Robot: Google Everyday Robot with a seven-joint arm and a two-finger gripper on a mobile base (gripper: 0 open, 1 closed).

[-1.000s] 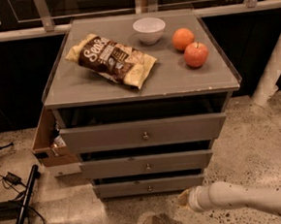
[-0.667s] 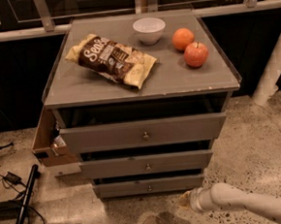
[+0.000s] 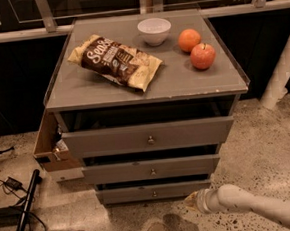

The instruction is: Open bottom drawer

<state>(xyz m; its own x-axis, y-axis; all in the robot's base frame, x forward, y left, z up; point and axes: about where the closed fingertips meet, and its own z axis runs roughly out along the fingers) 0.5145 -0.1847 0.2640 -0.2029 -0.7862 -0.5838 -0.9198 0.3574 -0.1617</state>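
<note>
Hovering low by the floor, pincer [image 3: 192, 201] sits near bottom drawer [image 3: 126, 194] right end; grip state unclear.

Matt grey painted wood: the bottom drawer [image 3: 121, 194], with a small shiny metal knob [image 3: 154, 193]. My claw [image 3: 192, 202] sits low beside its right end, near the floor [image 3: 268, 148] of speckled polished stone. My arm [image 3: 252, 205] is smooth cream plastic. On the matt grey bench [image 3: 192, 78]: a glossy crinkled chip bag [image 3: 114, 61] and a smooth white bowl [image 3: 154, 30].
</note>
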